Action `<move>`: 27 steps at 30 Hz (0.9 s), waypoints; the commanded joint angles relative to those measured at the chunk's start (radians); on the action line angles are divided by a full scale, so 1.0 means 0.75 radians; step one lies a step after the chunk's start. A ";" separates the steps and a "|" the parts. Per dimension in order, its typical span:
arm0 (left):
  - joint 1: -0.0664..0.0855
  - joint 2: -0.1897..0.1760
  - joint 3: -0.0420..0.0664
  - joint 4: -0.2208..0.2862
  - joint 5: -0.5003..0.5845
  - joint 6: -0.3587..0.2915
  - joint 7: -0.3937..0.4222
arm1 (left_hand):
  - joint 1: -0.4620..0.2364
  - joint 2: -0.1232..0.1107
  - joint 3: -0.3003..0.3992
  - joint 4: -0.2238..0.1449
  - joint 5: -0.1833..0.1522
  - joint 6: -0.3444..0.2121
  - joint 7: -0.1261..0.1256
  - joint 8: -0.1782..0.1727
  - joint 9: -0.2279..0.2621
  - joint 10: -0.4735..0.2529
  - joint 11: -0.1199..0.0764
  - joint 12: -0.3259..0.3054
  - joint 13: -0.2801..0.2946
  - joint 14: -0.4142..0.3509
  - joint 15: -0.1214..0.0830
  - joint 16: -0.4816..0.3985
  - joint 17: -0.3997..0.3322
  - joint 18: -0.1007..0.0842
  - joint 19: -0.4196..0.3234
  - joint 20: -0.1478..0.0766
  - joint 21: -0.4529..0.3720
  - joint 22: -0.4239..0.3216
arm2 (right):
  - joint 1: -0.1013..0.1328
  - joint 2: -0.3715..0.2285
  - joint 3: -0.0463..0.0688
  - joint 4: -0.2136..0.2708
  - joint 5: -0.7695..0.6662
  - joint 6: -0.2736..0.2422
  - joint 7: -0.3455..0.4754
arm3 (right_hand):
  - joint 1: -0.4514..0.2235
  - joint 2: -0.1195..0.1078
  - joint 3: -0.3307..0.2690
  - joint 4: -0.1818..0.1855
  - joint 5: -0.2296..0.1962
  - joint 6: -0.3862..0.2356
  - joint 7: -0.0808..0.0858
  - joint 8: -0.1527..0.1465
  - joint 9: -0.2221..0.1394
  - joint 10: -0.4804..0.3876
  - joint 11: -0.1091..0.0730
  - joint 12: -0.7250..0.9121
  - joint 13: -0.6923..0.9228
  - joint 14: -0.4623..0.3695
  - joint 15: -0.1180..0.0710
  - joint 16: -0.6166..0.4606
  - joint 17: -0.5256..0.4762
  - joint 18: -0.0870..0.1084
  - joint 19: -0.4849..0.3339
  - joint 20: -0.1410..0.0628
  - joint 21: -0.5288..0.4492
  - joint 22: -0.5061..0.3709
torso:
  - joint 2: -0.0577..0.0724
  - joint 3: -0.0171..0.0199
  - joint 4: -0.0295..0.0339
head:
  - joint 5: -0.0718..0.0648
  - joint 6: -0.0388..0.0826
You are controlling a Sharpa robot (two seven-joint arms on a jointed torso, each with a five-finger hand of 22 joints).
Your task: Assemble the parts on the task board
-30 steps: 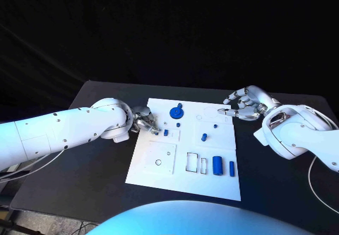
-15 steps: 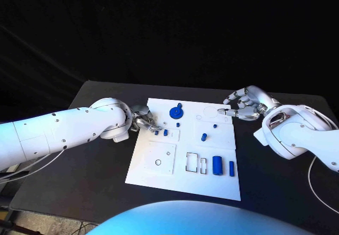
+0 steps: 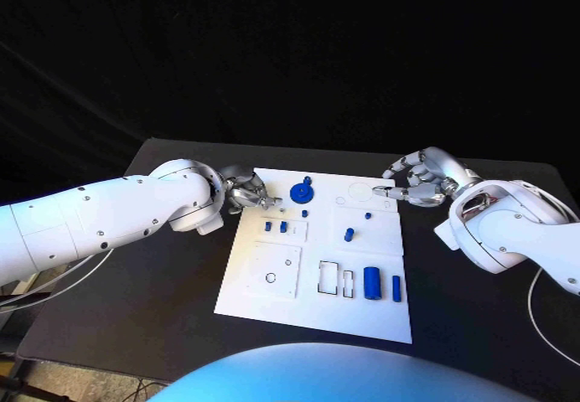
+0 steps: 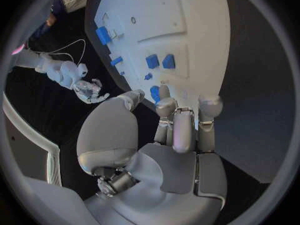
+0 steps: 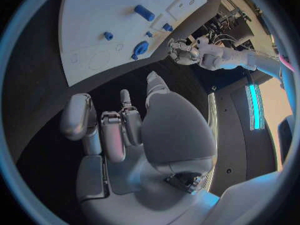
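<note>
The white task board [image 3: 317,316] lies mid-table. My left hand [image 3: 246,194] hovers at its far left corner, fingers loosely bent and holding nothing; the left wrist view shows its fingers [image 4: 176,125] just short of the round blue part [image 3: 301,193]. Two small blue parts [image 3: 276,226] stand side by side just nearer than that hand. My right hand [image 3: 417,182] hangs over the board's far right edge with bent fingers [image 5: 115,130] and nothing in them. Another blue part [image 3: 348,234] stands mid-board. A blue cylinder [image 3: 372,283] and a blue bar [image 3: 396,287] lie near the right edge.
Empty outlined slots [image 3: 330,278] and a square recess [image 3: 276,270] mark the board's near half. Black table [image 3: 484,310] surrounds the board on every side. In the right wrist view my left hand [image 5: 184,52] appears beyond the board [image 5: 100,20].
My left hand has drawn back from the small blue parts toward the board's far corner. A second small blue part now stands uncovered beside the first. The right hand has not moved.
</note>
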 commanded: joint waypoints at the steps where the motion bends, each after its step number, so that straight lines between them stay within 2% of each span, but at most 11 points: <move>1: 0.003 0.010 0.002 0.005 0.103 -0.138 0.217 | 0.147 -0.014 -0.004 -0.007 0.006 -0.107 0.059 -0.030 -0.019 -0.181 0.058 -0.144 -0.154 -0.132 0.056 -0.129 -0.260 0.054 -0.200 0.044 -0.180 -0.254 | -0.001 0.001 0.000 -0.001 -0.008 -0.005 0.013 | -0.005 0.010 -0.008 -0.001 0.005 -0.012 0.003 0.003 -0.001 -0.006 -0.004 -0.004 0.089 0.099 -0.004 -0.007 0.149 0.024 -0.001 -0.007 -0.006 -0.002 | 0.000 0.0003 -0.0008 | -0.010 0.003; 2: 0.004 0.013 0.002 0.005 0.097 -0.149 0.252 | 0.194 -0.014 0.002 -0.009 0.008 -0.121 0.070 -0.033 -0.025 -0.209 0.068 -0.158 -0.169 -0.188 0.067 -0.179 -0.354 0.054 -0.217 0.058 -0.207 -0.268 | -0.001 0.001 0.000 -0.001 -0.008 -0.006 0.013 | -0.005 0.010 -0.008 -0.001 0.005 -0.012 0.003 0.003 -0.001 -0.006 -0.004 -0.004 0.089 0.099 -0.004 -0.007 0.149 0.024 -0.001 -0.007 -0.006 -0.002 | 0.001 -0.0004 -0.0013 | -0.011 0.004; 3: 0.004 0.020 0.000 0.005 0.077 -0.163 0.304 | 0.265 -0.020 0.020 -0.025 0.006 -0.147 0.086 -0.047 -0.040 -0.261 0.083 -0.192 -0.194 -0.278 0.080 -0.261 -0.497 0.054 -0.238 0.072 -0.241 -0.287 | -0.001 0.000 0.000 -0.002 -0.007 -0.007 0.014 | -0.005 0.010 -0.008 -0.001 0.005 -0.012 0.003 0.003 -0.001 -0.006 -0.004 -0.004 0.089 0.099 -0.004 -0.007 0.148 0.024 -0.001 -0.007 -0.007 -0.003 | 0.001 -0.0006 -0.0016 | -0.013 0.006; 4: 0.004 0.025 -0.002 0.005 0.058 -0.171 0.338 | 0.331 -0.030 0.044 -0.035 0.003 -0.179 0.107 -0.073 -0.065 -0.342 0.105 -0.258 -0.238 -0.415 0.098 -0.387 -0.699 0.053 -0.266 0.088 -0.287 -0.312 | -0.001 0.000 0.000 -0.003 -0.007 -0.008 0.015 | -0.005 0.010 -0.008 -0.001 0.005 -0.012 0.003 0.003 -0.001 -0.006 -0.004 -0.004 0.089 0.099 -0.004 -0.007 0.148 0.024 -0.001 -0.007 -0.007 -0.003 | 0.002 -0.0008 -0.0019 | -0.015 0.007; 6: 0.005 0.039 -0.009 0.003 -0.004 -0.190 0.414 | 0.414 -0.044 0.077 -0.053 -0.004 -0.212 0.127 -0.108 -0.105 -0.407 0.128 -0.347 -0.315 -0.537 0.127 -0.493 -0.767 0.052 -0.324 0.115 -0.377 -0.361 | -0.001 -0.001 0.000 -0.004 -0.006 -0.010 0.018 | -0.005 0.010 -0.008 -0.001 0.005 -0.012 0.003 0.003 -0.001 -0.006 -0.004 -0.004 0.089 0.099 -0.004 -0.007 0.148 0.024 -0.001 -0.007 -0.007 -0.003 | 0.002 -0.0010 -0.0014 | -0.019 0.011; 7: 0.005 0.049 -0.013 0.000 -0.047 -0.201 0.452 | 0.462 -0.048 0.100 -0.074 -0.003 -0.233 0.129 -0.130 -0.130 -0.438 0.136 -0.402 -0.362 -0.565 0.133 -0.530 -0.792 0.054 -0.335 0.125 -0.411 -0.381 | -0.001 -0.001 0.000 -0.005 -0.005 -0.012 0.020 | -0.005 0.011 -0.008 -0.002 0.005 -0.011 0.003 0.003 -0.001 -0.008 -0.004 -0.007 0.087 0.098 -0.004 -0.009 0.144 0.025 -0.002 -0.007 -0.010 -0.005 | 0.002 -0.0008 -0.0011 | -0.021 0.013; 8: 0.005 0.063 -0.019 -0.006 -0.110 -0.212 0.497 | 0.494 -0.060 0.108 -0.091 -0.009 -0.234 0.131 -0.154 -0.171 -0.431 0.140 -0.473 -0.441 -0.560 0.139 -0.551 -0.820 0.060 -0.323 0.135 -0.436 -0.399 | -0.001 -0.001 0.000 -0.006 -0.003 -0.014 0.023 | -0.004 0.012 -0.008 -0.002 0.005 -0.011 0.003 0.004 -0.001 -0.008 -0.004 -0.006 0.087 0.097 -0.004 -0.010 0.141 0.025 -0.004 -0.007 -0.012 -0.007 | 0.001 -0.0009 -0.0005 | -0.024 0.014; 10: 0.004 0.082 -0.026 -0.015 -0.193 -0.215 0.537 | 0.528 -0.058 0.117 -0.118 -0.009 -0.217 0.126 -0.183 -0.224 -0.405 0.143 -0.551 -0.532 -0.561 0.135 -0.564 -0.847 0.058 -0.317 0.134 -0.445 -0.404 | -0.001 -0.001 0.000 -0.007 -0.001 -0.016 0.027 | -0.004 0.012 -0.008 -0.002 0.006 -0.011 0.003 0.004 -0.001 -0.008 -0.004 -0.007 0.087 0.097 -0.004 -0.010 0.141 0.026 -0.004 -0.007 -0.013 -0.007 | 0.001 -0.0009 -0.0007 | -0.025 0.016; 13: 0.004 0.109 -0.037 -0.032 -0.318 -0.194 0.561 | 0.537 -0.063 0.113 -0.134 -0.011 -0.199 0.120 -0.211 -0.266 -0.405 0.146 -0.605 -0.593 -0.561 0.138 -0.566 -0.862 0.059 -0.319 0.134 -0.444 -0.402 | -0.002 0.000 0.000 -0.008 0.002 -0.018 0.031 | -0.002 0.015 -0.007 -0.003 0.006 -0.011 0.002 0.005 -0.001 -0.014 -0.004 -0.014 0.078 0.093 -0.004 -0.016 0.123 0.029 -0.012 -0.007 -0.029 -0.019 | 0.002 -0.0002 -0.0009 | -0.026 0.019; 21: 0.005 0.185 -0.059 -0.101 -0.566 -0.091 0.537 | 0.514 -0.076 0.073 -0.135 -0.029 -0.176 0.107 -0.259 -0.322 -0.418 0.158 -0.661 -0.660 -0.540 0.147 -0.521 -0.861 0.058 -0.307 0.142 -0.436 -0.397 | -0.002 0.004 0.000 -0.009 0.007 -0.023 0.040 | 0.006 0.019 -0.006 -0.003 0.006 -0.012 0.002 0.009 -0.002 -0.057 -0.005 -0.072 0.021 0.084 -0.005 -0.029 0.089 0.037 -0.030 -0.007 -0.066 -0.045 | 0.003 -0.0006 0.0005 | -0.029 0.024; 27: 0.006 0.238 -0.069 -0.157 -0.665 -0.024 0.500 | 0.513 -0.068 0.020 -0.126 -0.028 -0.121 0.108 -0.282 -0.364 -0.402 0.153 -0.668 -0.703 -0.497 0.143 -0.408 -0.841 0.061 -0.266 0.138 -0.399 -0.377 | -0.002 0.005 0.000 -0.008 0.007 -0.026 0.041 | 0.006 0.020 -0.006 -0.003 0.006 -0.012 0.002 0.010 -0.002 -0.058 -0.005 -0.073 0.019 0.084 -0.005 -0.030 0.088 0.037 -0.031 -0.007 -0.067 -0.046 | 0.005 -0.0006 -0.0018 | -0.031 0.025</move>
